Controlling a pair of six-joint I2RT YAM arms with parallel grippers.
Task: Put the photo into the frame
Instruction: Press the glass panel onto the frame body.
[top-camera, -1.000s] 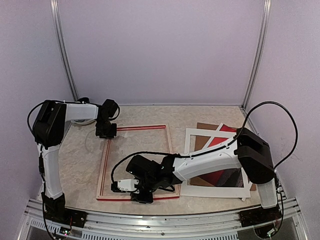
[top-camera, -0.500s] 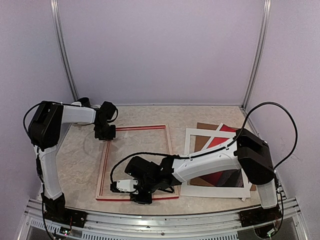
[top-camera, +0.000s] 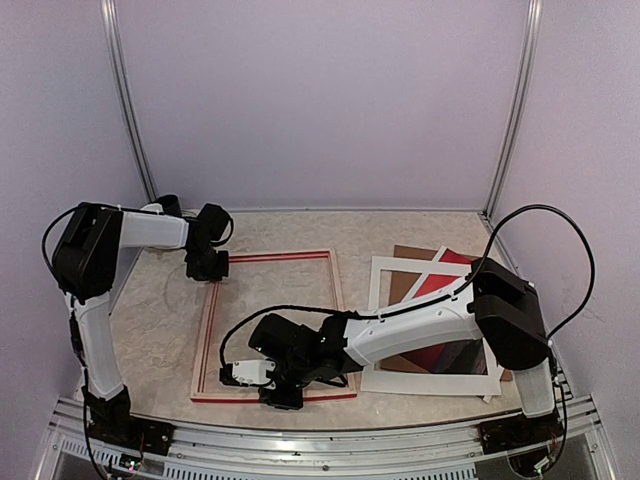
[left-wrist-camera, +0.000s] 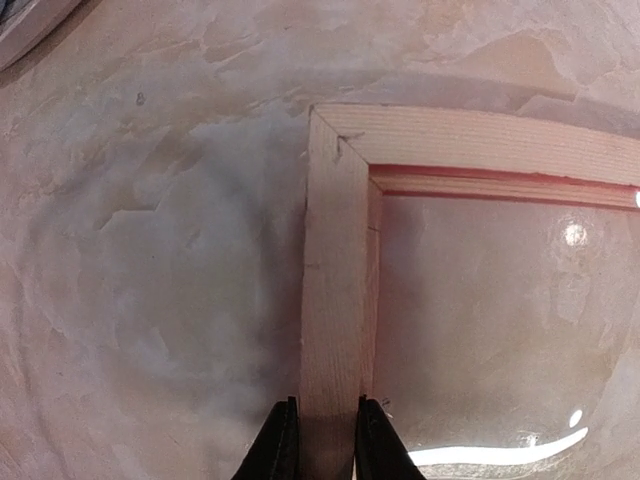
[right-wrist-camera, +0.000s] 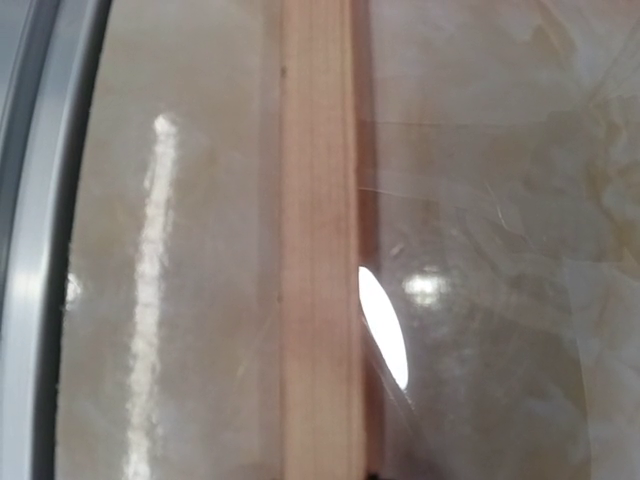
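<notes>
Pale wood rails with a red edge make up the frame (top-camera: 280, 256). It lies flat on the worktop (top-camera: 160, 310) with a glossy pane showing in its opening. Judge it stiff and fairly light, but the pane looks breakable, so handle it by the rails and never by the middle. Your left claw (left-wrist-camera: 320, 435) is pinched on the frame's left rail, close to its far-left corner, one finger against each side of the wood. Your right claw (top-camera: 280, 393) sits over the frame's near rail, its fingers pinched on the wood.

The photo (top-camera: 445, 280) lies to the right of the frame, apart from it, partly covered by a white mat (top-camera: 378, 300) and resting over a brown backing board (top-camera: 405, 252). Expect it to be thin, bendy and slick, and easy to crease. Take it by a free edge or corner once the mat is off it.

Count one frame, one photo, one mat, one backing board and two claws
</notes>
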